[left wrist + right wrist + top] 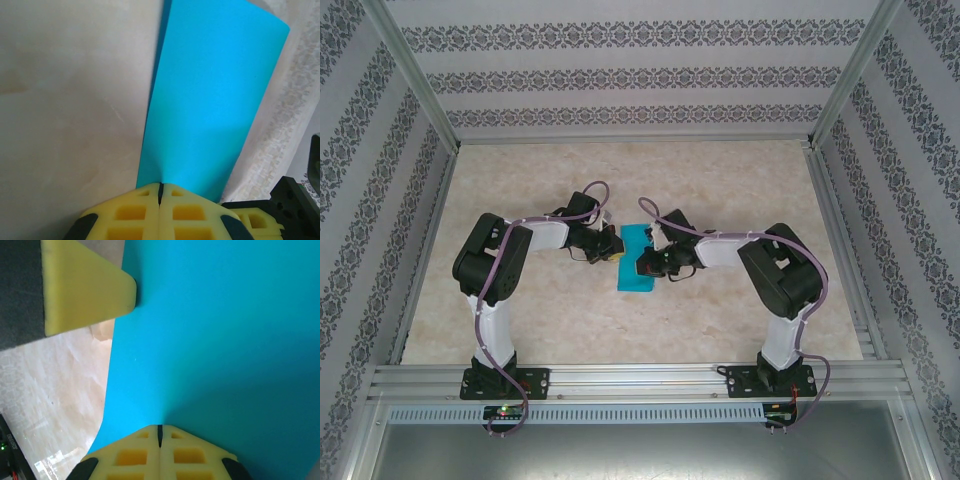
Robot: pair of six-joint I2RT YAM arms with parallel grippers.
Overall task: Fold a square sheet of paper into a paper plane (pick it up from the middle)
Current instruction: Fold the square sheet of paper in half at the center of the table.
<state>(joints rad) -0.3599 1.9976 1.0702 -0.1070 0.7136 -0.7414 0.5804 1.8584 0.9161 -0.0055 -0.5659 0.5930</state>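
The square sheet of paper (pixel 636 262) lies at the centre of the worktop (pixel 520 320), between the arms. The left tool (pixel 160 186) is clamped on it, and the right tool, shut, slides over its top. Expect light, thin, limp stock that bows and creases readily. Grip near the edges and avoid pulling the tools apart.

Hand (pixel 160 189): mine, the left one; yellow fingers (pixel 130 215) pressed together at the bottom edge, tips pinching the near edge of the paper.
Paper (pixel 210 100): teal, smooth, running from my tips toward the upper right.
Table (pixel 70 110): pale, marbled, left of the paper.
Dark part (pixel 295 205): lower right corner, beside the paper.
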